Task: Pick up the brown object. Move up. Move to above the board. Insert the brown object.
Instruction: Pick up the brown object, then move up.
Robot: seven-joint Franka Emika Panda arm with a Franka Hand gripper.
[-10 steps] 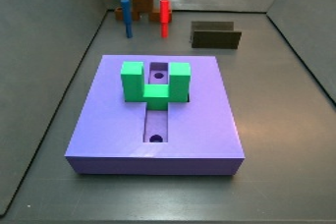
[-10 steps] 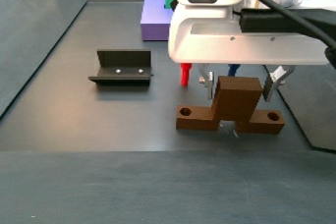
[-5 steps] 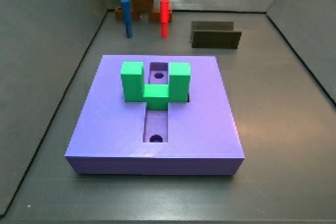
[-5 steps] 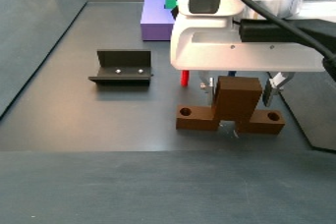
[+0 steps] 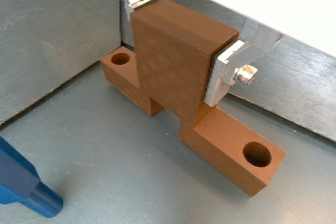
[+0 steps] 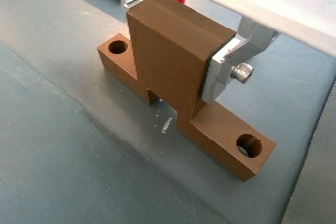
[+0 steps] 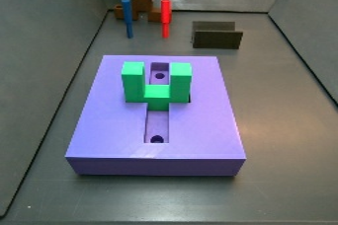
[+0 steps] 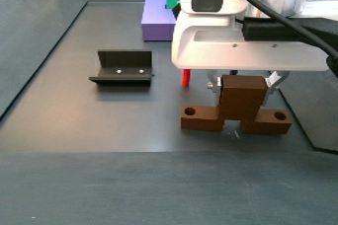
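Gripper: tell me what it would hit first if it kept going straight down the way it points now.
The gripper points down with its fingers on either side of the brown object's upright block. Straight down, the fingers would probably meet that object's flat base bar first, then the grey floor beneath it.

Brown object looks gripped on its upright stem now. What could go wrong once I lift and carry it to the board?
The gripper clamps only the brown object by its upright stem, so the wide base could tilt on lifting. The red peg and blue peg stand close by and could be clipped. On the board, the green block crowds the slot.
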